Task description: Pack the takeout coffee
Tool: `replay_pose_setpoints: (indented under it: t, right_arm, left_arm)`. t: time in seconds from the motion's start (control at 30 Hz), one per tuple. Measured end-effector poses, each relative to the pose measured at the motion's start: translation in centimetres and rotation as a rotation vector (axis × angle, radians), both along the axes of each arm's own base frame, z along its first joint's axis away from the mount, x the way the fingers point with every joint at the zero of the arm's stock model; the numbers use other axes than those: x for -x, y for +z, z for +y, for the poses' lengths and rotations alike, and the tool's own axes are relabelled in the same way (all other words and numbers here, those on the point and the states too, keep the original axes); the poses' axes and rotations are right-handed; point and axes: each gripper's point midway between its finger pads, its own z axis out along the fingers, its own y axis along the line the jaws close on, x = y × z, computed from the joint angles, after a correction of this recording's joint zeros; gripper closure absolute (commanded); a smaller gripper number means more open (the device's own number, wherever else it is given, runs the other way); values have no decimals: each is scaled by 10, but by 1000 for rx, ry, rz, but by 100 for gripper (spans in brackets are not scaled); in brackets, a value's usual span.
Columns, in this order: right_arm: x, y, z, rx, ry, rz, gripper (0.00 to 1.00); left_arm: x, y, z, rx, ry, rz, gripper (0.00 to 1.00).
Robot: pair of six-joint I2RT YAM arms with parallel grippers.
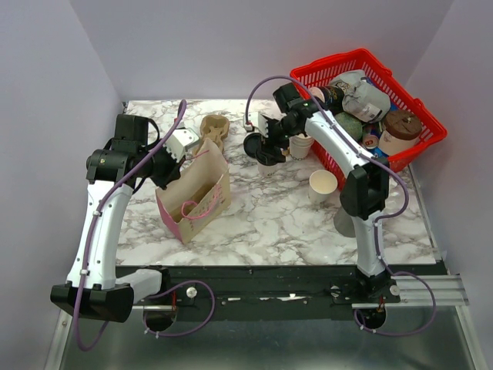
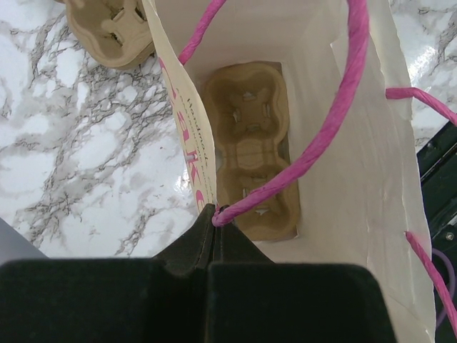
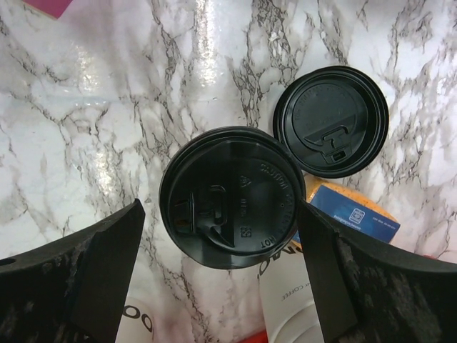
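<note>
Fully open end effector (image 3: 220, 207) astride lid (image 3: 235, 179)

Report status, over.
Left gripper shut on rim of tan paper bag with pink rope handles. Right gripper open around white paper takeout cup with round black plastic lid. Second loose black lid close beside it.

1. The top view is bright and evenly lit from above; the paper bag (image 1: 196, 193) casts only a soft, faint shadow on the marble table (image 1: 269, 223).
2. In the right wrist view, white glare streaks the marble near the top, while embossed lettering on the nearer black lid (image 3: 232, 196) reads sharply.
3. The left fingers (image 2: 178, 286) and right fingers (image 3: 71, 279) show as dark, soft-focus masses along the bottom edges.
</note>
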Motion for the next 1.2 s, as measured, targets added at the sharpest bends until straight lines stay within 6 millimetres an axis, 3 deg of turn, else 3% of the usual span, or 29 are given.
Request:
replay_pose_setpoints:
  t: [1.2]
  right_arm:
    - [2,-9,-2,-9,-34,65,19]
  left_arm:
    - [-2,-3,-1,20,11,22,100]
